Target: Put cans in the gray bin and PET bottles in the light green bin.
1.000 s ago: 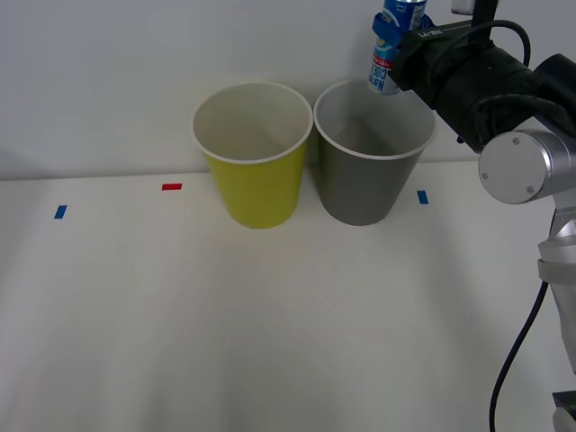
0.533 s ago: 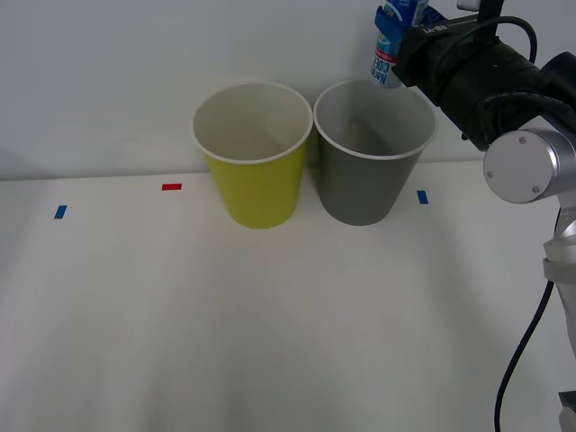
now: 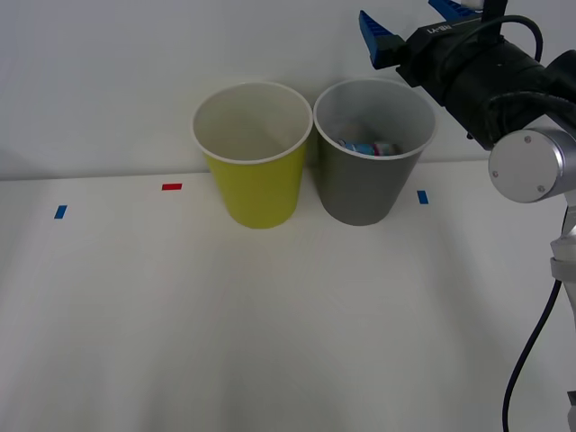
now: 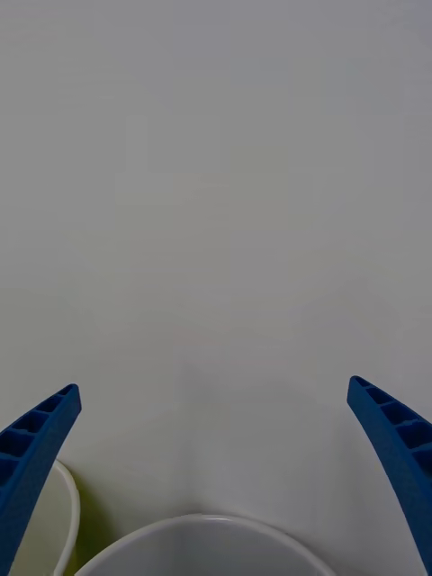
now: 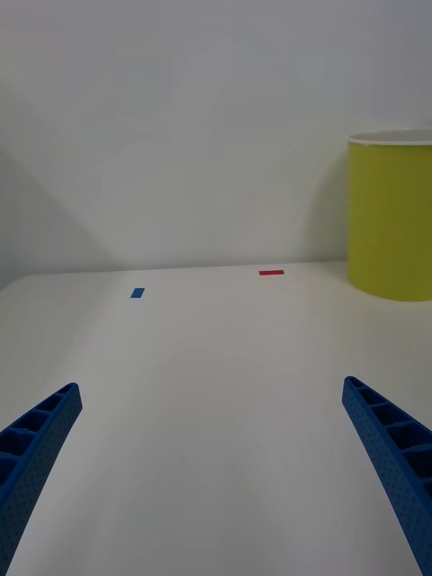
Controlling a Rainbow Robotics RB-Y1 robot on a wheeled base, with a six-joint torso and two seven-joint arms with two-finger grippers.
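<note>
— Where is the right gripper (image 3: 412, 22)?
— Raised above the gray bin (image 3: 369, 184), blue fingers spread wide, holding nothing. The left gripper (image 5: 216, 477) is spread too, low over the table (image 3: 270, 315).
— And the can (image 3: 371, 148)?
— Lying inside the gray bin; the light green bin (image 3: 256, 180) stands just beside.

Small white lettering on the right gripper's black body.

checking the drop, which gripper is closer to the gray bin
Right. The right gripper hangs open just above the gray bin, where the can lies. The left gripper is low over the table, in front and to the left of the light green bin.
</note>
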